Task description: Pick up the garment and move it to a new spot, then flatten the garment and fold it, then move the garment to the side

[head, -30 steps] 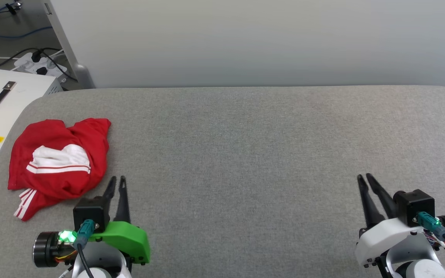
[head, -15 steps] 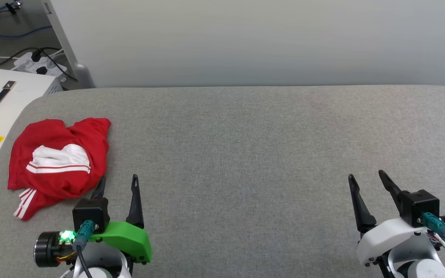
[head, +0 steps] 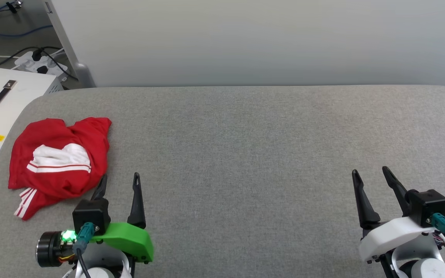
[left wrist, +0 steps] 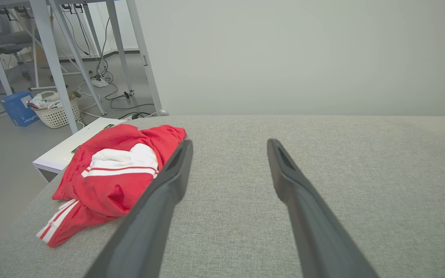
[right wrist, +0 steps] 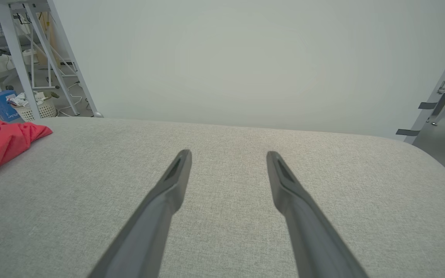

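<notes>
Item: crumpled red jersey T-shirt (head: 58,162), white striped sleeve on top, lay bunched at left edge of grey fabric-covered table (head: 245,146). Left gripper (head: 120,177): fingers spread, empty, just beside shirt. Right gripper (head: 370,170): fingers spread, empty, well apart.

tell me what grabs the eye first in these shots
The crumpled red and white garment stands out, lying near the left edge of the grey table. The left hand sits open right beside it; the right hand, also open, is far across at the lower right.
</notes>
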Tool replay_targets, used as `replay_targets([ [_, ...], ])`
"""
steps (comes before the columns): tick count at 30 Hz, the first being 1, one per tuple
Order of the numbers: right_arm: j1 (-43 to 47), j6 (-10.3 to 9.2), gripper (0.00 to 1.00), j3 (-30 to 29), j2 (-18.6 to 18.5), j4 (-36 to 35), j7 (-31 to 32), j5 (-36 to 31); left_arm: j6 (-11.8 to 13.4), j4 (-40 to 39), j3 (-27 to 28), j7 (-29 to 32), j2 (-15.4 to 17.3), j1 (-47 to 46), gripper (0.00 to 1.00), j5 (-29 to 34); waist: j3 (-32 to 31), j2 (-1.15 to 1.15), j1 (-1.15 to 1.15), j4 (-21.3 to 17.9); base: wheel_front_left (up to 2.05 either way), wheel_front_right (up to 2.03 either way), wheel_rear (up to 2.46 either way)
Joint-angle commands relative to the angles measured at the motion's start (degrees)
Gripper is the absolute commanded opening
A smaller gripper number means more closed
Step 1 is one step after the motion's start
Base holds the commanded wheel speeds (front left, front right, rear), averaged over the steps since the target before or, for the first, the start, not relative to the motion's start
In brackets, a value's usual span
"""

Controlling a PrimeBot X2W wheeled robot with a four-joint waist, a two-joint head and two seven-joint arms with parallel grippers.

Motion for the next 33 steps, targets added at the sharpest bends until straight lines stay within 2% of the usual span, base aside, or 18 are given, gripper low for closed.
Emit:
replay_targets([
  [1,-0.33,-0.01,1.0,-0.12,0.0,-0.53,-0.74,0.62,0.44,0.16,-0.07,-0.59,-0.06,-0.6,1.0,-0.61,0.02,0.0,0.0,0.0,0.0,0.0,0.0],
  [33,0.89,-0.02,1.0,-0.45,0.01,0.51,-4.47,1.88,1.2,2.06,-1.21,-4.38,-0.13,-0.5,1.0,-2.67,0.4,0.0,0.0,0.28,0.0,0.0,0.0],
])
